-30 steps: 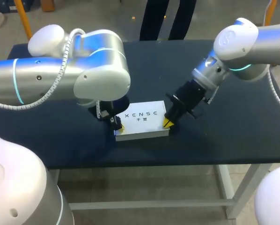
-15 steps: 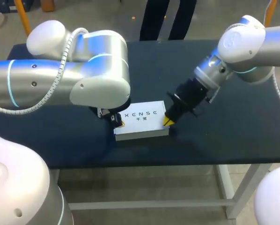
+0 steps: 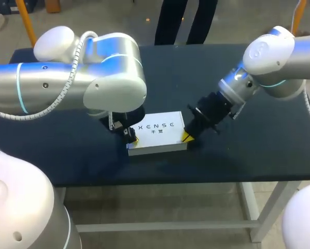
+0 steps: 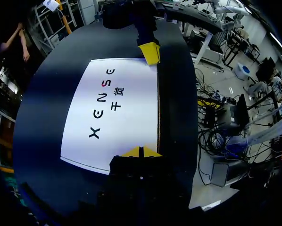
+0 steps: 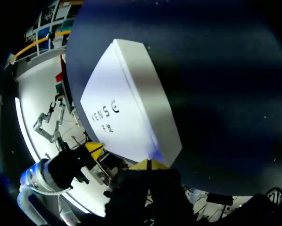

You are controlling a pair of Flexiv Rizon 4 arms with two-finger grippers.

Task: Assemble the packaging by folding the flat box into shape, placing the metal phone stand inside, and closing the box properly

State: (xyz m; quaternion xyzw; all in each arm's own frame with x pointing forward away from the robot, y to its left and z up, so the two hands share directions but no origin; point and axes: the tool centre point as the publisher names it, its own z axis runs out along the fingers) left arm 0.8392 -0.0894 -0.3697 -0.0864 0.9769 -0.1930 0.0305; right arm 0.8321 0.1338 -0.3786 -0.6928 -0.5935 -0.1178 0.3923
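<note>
Closing step, I'd say. The white rectangular cardboard box with black lettering lies flat near the front edge of the dark blue table, lid down and neat. The left gripper and right gripper, tips pressed together, seem to touch opposite ends. Next comes the right gripper opening and pulling away, the left staying at the box.

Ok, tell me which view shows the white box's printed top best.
The left wrist view: the white box fills the middle, its printed top facing the camera nearly whole. The head view shows the box farther off. The right wrist view shows the box obliquely, top and one side wall.
</note>
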